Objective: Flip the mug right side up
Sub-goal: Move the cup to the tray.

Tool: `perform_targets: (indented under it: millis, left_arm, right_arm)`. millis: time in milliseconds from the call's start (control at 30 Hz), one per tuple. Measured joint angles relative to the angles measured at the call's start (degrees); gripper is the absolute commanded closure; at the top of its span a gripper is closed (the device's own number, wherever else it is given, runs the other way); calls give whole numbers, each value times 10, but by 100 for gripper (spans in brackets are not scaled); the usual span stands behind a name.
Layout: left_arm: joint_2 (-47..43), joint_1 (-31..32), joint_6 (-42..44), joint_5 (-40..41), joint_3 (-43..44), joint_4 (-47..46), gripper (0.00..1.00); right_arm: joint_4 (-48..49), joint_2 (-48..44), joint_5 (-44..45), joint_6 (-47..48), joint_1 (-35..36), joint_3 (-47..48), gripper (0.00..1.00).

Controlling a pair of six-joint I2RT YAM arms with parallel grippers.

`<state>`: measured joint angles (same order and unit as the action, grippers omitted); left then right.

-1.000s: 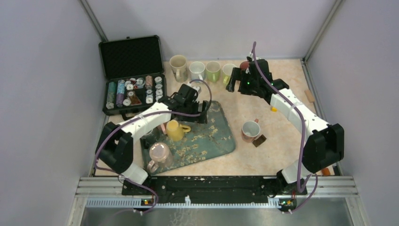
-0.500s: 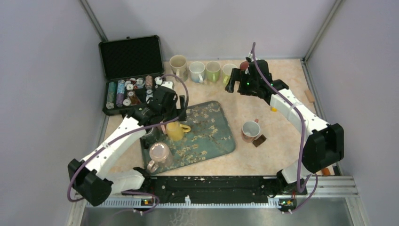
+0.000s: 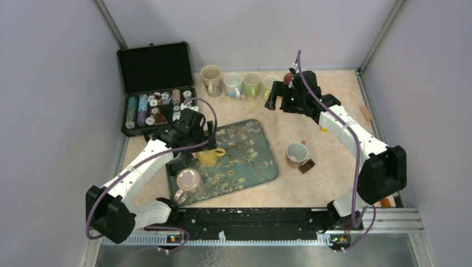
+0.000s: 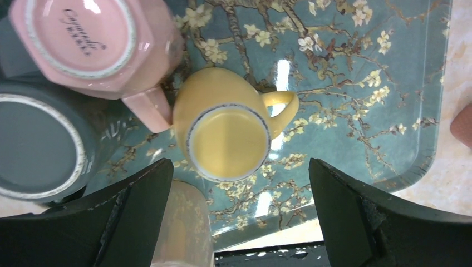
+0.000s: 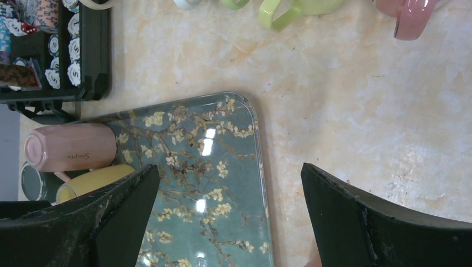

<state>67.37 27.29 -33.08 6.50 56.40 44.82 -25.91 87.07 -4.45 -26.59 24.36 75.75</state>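
A yellow mug (image 4: 225, 136) stands upside down on the blossom-patterned tray (image 4: 389, 83), handle to the right. It also shows in the top view (image 3: 209, 156). My left gripper (image 4: 239, 222) is open and empty above it, with the mug's base just beyond the fingertips; in the top view the left gripper (image 3: 205, 142) hovers over the tray's left part. My right gripper (image 5: 231, 222) is open and empty. It hangs high over the table behind the tray (image 5: 222, 183), near the back row of mugs in the top view (image 3: 274, 101).
On the tray, round the yellow mug, are an upside-down pink mug (image 4: 92, 39), a grey mug (image 4: 39, 144) and a translucent pink mug (image 3: 188, 181). Upright mugs (image 3: 242, 83) line the back. A pink mug (image 3: 296, 154) stands right of the tray. A poker chip case (image 3: 156, 89) lies back left.
My left arm swung left from the tray's back edge and now hangs over the yellow mug. The right arm has barely moved.
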Motion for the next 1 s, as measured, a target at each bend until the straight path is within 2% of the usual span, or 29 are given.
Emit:
perform_targets:
  millis: [467,1000]
  left_arm:
    - [103,-3,13,-98,9,-67,2]
    - [274,4,50,-185,143,-152,2]
  right_arm:
    - [0,0,0,6,0,0,1]
    - [2,-29,1,11,0,-57,1]
